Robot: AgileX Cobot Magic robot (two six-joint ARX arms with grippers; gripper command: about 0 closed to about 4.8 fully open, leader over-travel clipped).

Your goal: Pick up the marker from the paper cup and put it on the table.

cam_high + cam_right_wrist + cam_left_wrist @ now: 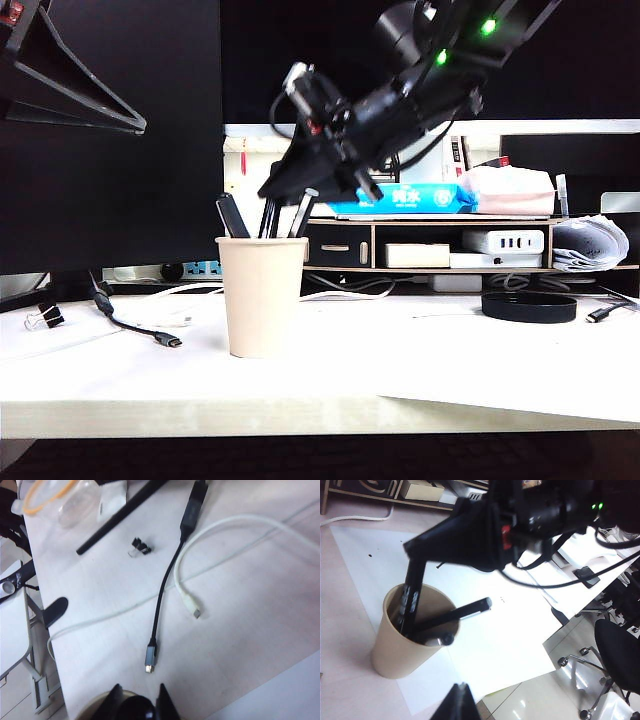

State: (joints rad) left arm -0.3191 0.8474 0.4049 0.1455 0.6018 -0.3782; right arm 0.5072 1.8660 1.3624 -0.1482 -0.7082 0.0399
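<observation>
- Marker [412, 595] is standing nearly upright inside the paper cup [262, 300], its upper end pinched by the right gripper [415, 555].
- Table [450, 360]: the exterior view is showing the cup on it, left of centre, with the right arm reaching across from above.
- Right wrist view is showing a black cable [160, 605] and a white cable [190, 600] lying on the table, plus its own fingers clenched on a dark cap.
- Left gripper [457, 705]: only a dark tip is showing; it is shut on nothing.
- Marker is looking slim, straight, all black, rising above the rim.
</observation>
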